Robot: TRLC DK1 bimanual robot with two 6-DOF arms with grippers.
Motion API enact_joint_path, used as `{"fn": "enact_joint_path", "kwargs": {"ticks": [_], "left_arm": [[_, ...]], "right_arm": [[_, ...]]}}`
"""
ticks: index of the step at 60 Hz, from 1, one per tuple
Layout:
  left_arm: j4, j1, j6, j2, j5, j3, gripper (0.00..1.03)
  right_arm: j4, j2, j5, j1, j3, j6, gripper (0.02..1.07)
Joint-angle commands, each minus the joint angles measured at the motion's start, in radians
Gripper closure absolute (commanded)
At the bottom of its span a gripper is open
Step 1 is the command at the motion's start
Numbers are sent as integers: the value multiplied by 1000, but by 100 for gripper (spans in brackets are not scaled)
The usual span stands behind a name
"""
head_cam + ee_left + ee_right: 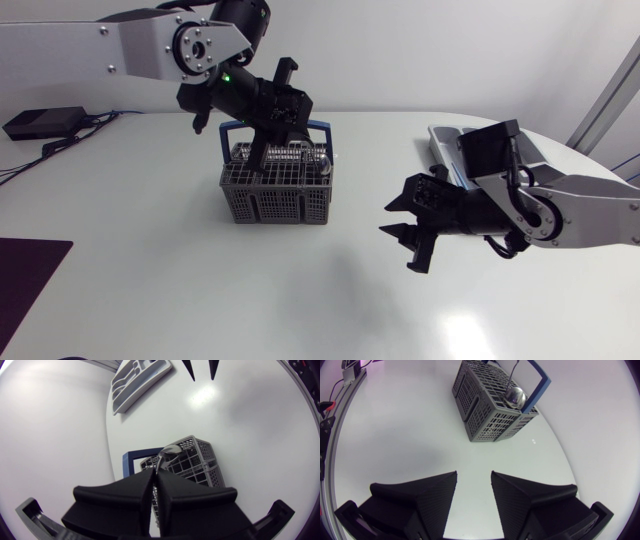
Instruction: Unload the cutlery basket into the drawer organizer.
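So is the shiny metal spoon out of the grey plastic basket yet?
Not fully: the spoon hangs, bowl at the basket rim, handle in the left gripper.

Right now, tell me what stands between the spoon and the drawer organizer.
Nothing lies on the table between the spoon and the organizer. But the right arm hangs beside the organizer and, in the head view, covers part of it.

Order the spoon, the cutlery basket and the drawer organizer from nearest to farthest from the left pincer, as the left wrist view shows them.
1. spoon, gripped in the left pincer
2. cutlery basket, just under it
3. drawer organizer, far ahead
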Motion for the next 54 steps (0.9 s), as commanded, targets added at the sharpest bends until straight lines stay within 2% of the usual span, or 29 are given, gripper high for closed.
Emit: {"fn": "enact_joint_path", "kwargs": {"ticks": [1,29,54], "left_arm": [[-14,7,-5,-44,2,-18,98],[-54,4,-56,-158,-36,-58,98],[-81,-93,-344,-241,-79,-117,98]], "right_arm": [[4,-21,4,9,-27,29,54],[4,-62,8,7,-51,30,54],[6,-143,8,-6,-90,61,54]]}}
